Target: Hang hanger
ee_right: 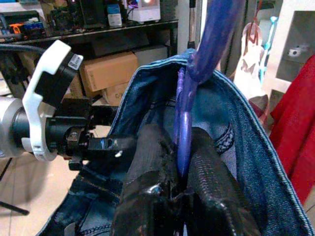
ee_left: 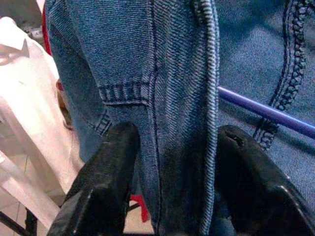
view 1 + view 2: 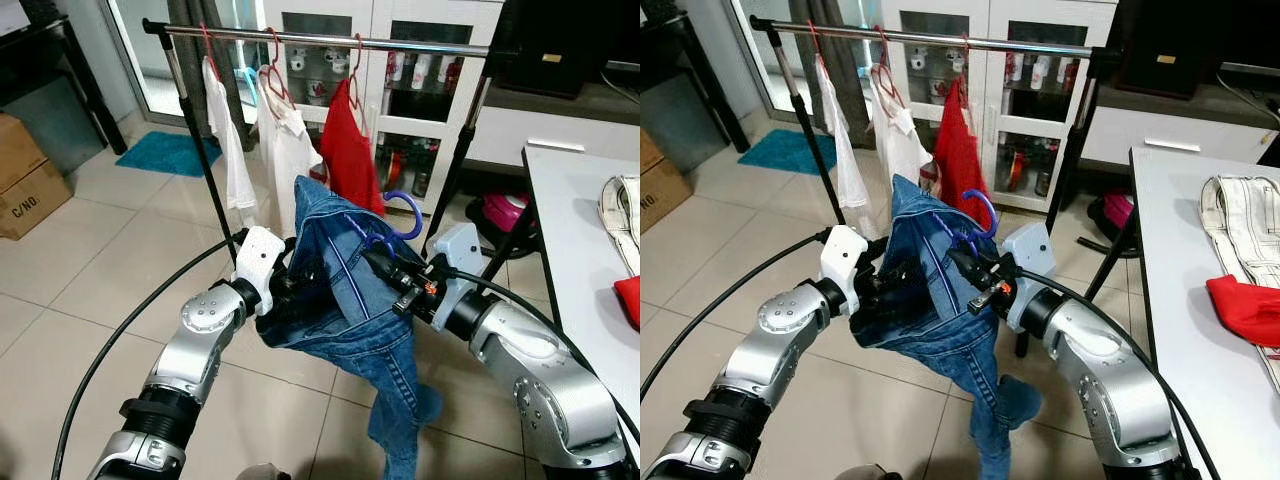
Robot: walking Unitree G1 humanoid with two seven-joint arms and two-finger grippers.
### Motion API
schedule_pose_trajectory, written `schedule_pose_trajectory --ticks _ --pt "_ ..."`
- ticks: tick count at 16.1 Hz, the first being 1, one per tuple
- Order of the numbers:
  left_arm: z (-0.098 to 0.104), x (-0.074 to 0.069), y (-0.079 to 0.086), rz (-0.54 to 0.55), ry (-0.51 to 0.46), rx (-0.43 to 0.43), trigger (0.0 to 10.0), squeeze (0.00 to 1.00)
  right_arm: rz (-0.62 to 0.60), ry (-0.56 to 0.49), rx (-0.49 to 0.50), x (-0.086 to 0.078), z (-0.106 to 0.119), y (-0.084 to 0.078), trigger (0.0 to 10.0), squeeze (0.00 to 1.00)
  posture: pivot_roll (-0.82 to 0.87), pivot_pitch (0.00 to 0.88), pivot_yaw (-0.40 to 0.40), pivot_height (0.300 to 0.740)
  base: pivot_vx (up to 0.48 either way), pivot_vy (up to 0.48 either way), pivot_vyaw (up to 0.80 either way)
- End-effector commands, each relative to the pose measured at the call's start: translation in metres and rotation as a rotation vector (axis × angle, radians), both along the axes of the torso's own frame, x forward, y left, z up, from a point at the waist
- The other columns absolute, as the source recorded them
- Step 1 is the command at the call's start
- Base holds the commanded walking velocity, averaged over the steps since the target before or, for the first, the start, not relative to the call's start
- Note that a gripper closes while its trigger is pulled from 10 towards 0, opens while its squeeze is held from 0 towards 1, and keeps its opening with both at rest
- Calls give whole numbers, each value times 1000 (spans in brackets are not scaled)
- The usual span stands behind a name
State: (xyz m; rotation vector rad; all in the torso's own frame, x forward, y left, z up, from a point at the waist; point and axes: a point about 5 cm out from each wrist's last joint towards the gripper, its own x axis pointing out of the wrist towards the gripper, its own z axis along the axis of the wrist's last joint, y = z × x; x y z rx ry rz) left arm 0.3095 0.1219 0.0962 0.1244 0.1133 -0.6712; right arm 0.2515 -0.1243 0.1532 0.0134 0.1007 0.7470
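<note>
Brown cardboard box (image 3: 25, 180) at 9 o'clock reads "C/NO."; left gripper (image 2: 172, 196) is open around the edge of blue denim jeans (image 3: 350, 300), right gripper (image 1: 179, 167) pinches purple plastic hanger (image 1: 206, 44), chrome clothes rail (image 3: 330, 40) at 12 o'clock.

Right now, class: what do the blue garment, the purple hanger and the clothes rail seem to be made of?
Blue garment: denim, by its twill weave and heavy seams, matte. Purple hanger: probably plastic, smooth with a slight gloss; a coated wire can't be ruled out. Clothes rail: likely metal, a bright silvery tube between black ends.
</note>
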Motion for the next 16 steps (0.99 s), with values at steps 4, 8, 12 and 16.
schedule_pose_trajectory --ticks 4,8,12,16 --pt "0 -1 3 1 2 -17 0 0 12 -32 17 1 9 -1 0 0 -43 0 47 740 0 0 0" --pt "5 0 6 34 -26 -47 0 0 -12 -16 -12 2 4 -4 0 0 -44 0 49 740 0 0 0" --pt "26 -7 19 -10 -52 -90 0 0 -98 3 -164 9 -8 -21 0 0 -44 0 52 740 0 0 0" --pt "69 6 68 37 -130 -57 0 0 65 -29 -206 -1 -7 -19 0 0 -27 0 47 740 0 0 0"
